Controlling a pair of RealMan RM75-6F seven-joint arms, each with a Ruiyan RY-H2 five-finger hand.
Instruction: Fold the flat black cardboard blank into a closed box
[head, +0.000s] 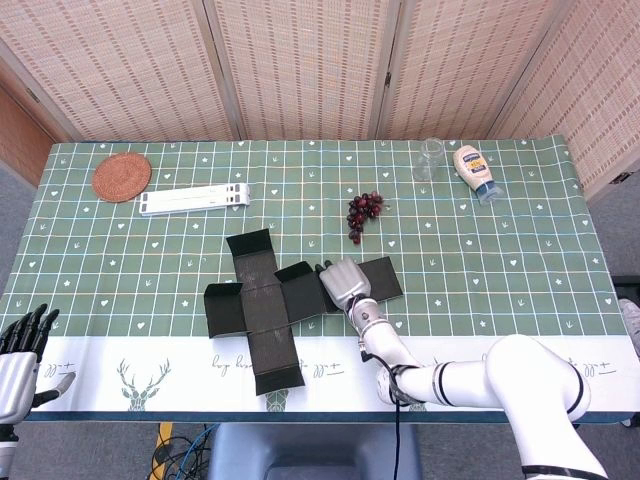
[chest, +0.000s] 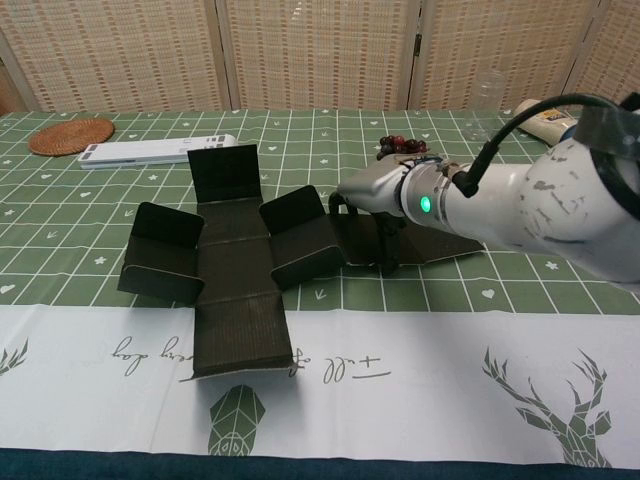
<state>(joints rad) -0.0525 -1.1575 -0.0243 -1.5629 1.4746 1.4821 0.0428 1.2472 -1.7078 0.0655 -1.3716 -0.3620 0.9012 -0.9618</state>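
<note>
Your right hand (head: 344, 280) is pressing down on the long right-hand panel of the black cardboard blank (head: 262, 300), its fingers (chest: 387, 246) curling downward so the tips are touching the card; nothing is pinched between them as far as either view shows. Your left hand (head: 17, 352) is hanging off the near-left corner of the worktop (head: 500, 250), fingers apart and holding nothing.

The blank is lying near the front middle of the worktop, partly creased: several side flaps are standing up while the long panels are lying flat.

The risk, as I judge it, is that you are working the whole blank with one hand. With nothing bracing the far side, a push from your right fingers could be sliding the card sideways across the cloth rather than bending it at a crease. The grapes (head: 364, 210) are sitting just behind the panel you are touching, so a lifting flap could be nudging them.

The chest view is showing you which flaps are upright and how the fingertips are meeting the card; the head view is flattening that. Only the head view is showing your left hand and the full layout.
</note>
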